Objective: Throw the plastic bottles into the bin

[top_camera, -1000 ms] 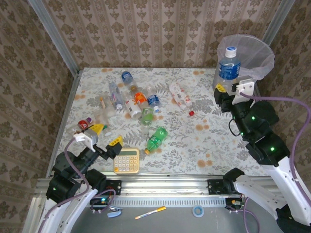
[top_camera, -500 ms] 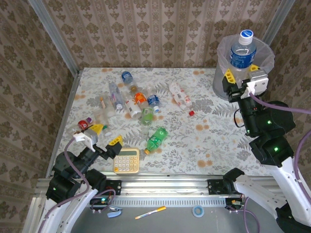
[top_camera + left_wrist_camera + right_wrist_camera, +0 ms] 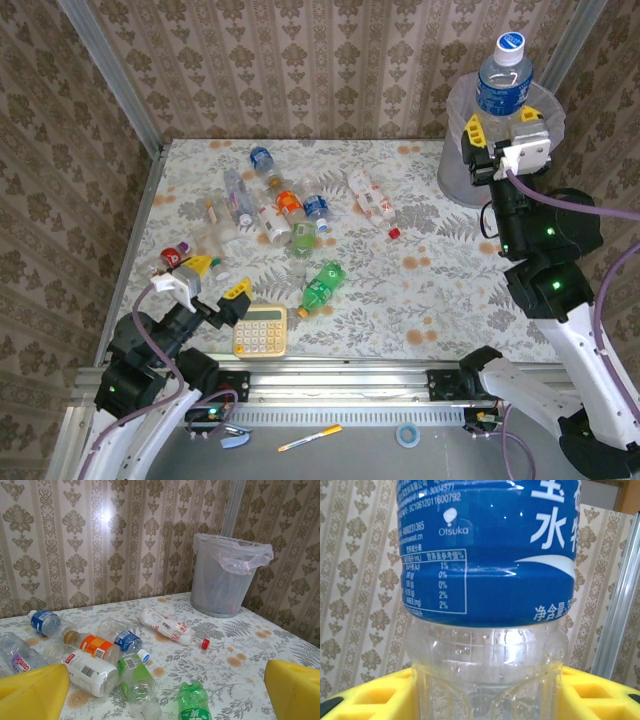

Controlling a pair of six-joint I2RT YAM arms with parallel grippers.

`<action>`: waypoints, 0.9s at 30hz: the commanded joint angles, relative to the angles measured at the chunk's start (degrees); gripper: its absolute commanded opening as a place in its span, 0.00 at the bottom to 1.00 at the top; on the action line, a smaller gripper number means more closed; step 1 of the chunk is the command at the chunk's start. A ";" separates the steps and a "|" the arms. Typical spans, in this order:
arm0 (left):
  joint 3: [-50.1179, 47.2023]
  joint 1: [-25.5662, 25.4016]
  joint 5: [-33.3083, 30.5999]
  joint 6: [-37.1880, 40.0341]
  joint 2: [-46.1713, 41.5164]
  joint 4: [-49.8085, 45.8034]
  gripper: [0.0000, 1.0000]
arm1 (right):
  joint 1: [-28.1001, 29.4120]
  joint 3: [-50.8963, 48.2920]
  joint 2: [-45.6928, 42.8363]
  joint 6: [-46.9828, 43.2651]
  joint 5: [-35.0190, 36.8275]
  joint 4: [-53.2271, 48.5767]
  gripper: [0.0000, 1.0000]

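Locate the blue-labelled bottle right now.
Top view, far right: the blue-labelled bottle stands upright, clamped in the jaws of the right gripper, raised in front of the bin.

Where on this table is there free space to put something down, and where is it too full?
The widest bare patch of table lies on the right, between the green bottle, the bin and the near edge. The left centre is crowded with bottles, and the calculator takes the near left.
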 commanded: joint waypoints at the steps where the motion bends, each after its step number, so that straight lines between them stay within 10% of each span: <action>1: -0.34 0.08 -0.45 1.03 -0.35 0.76 1.00 | -2.76 2.68 1.25 1.71 -0.46 1.98 0.39; 7: -0.37 0.06 -0.62 1.08 -0.12 0.62 1.00 | -10.31 6.53 6.42 7.62 -1.61 -3.98 0.39; 13: -0.26 0.17 -0.68 0.93 0.31 0.48 1.00 | -24.26 26.72 25.04 21.88 -6.58 -32.20 0.45; 19: 0.14 0.17 -1.04 0.94 1.83 -0.42 1.00 | -29.88 58.28 52.42 32.90 -10.96 -65.19 0.84; 27: 0.40 0.08 -0.20 0.79 2.90 -0.71 1.00 | -29.88 47.29 43.83 35.06 -12.61 -54.41 1.00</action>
